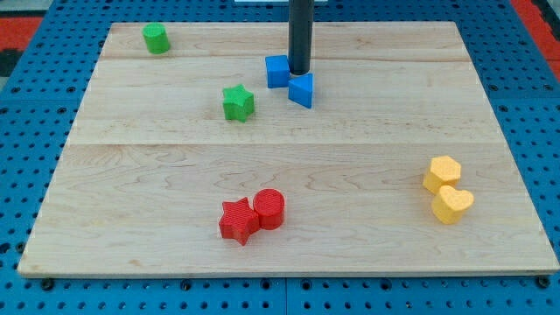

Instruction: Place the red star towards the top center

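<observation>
Currently my tip sits near the view's top centre of the wooden board, planted between two blue blocks. No jaws on this rig, just a bare dark rod, so it grips nothing. Blue cube is just beside the tip on the view's left, looks like it's touching or nearly so. Blue triangular block is just below the tip, slightly to the view's right, also right against it as far as I can tell.

Green star lies below-left of the tip, near but clear of the blue cube. Green cylinder is well off to the view's left, near the board's top-left corner.

Red star is well apart from the tip, far down toward the view's bottom and a bit left of it. Red cylinder touches the star on its right side.

Yellow hexagonal block and yellow heart sit far down-right of the tip, touching each other, heart below.
</observation>
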